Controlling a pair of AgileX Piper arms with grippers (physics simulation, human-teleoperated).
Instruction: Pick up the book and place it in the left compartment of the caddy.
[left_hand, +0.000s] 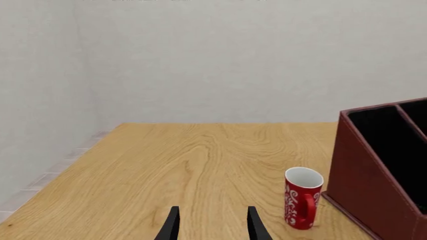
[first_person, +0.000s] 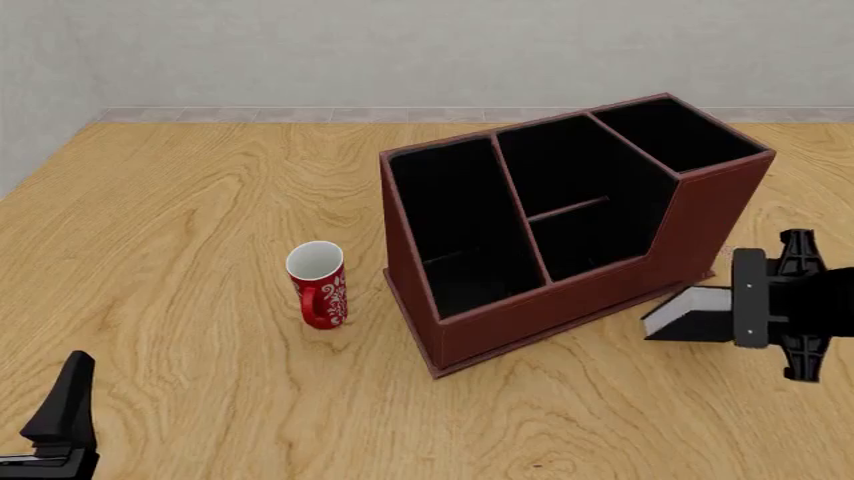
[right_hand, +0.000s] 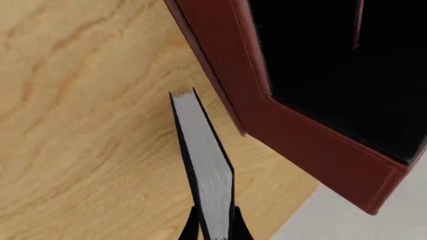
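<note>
Your right pincer (right_hand: 213, 227) clamps the book (right_hand: 203, 165) by one edge only; it may pivot and clip the caddy (first_person: 694, 215) wall, lower right of frame.

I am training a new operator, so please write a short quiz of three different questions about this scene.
1. True or false: the right claw is shut on the book.
2. What stands just left of the caddy? A) red mug B) bowl C) bottle
3. Fill in: the left compartment holds ____.

Key: 1 true; 2 A; 3 nothing.
</note>
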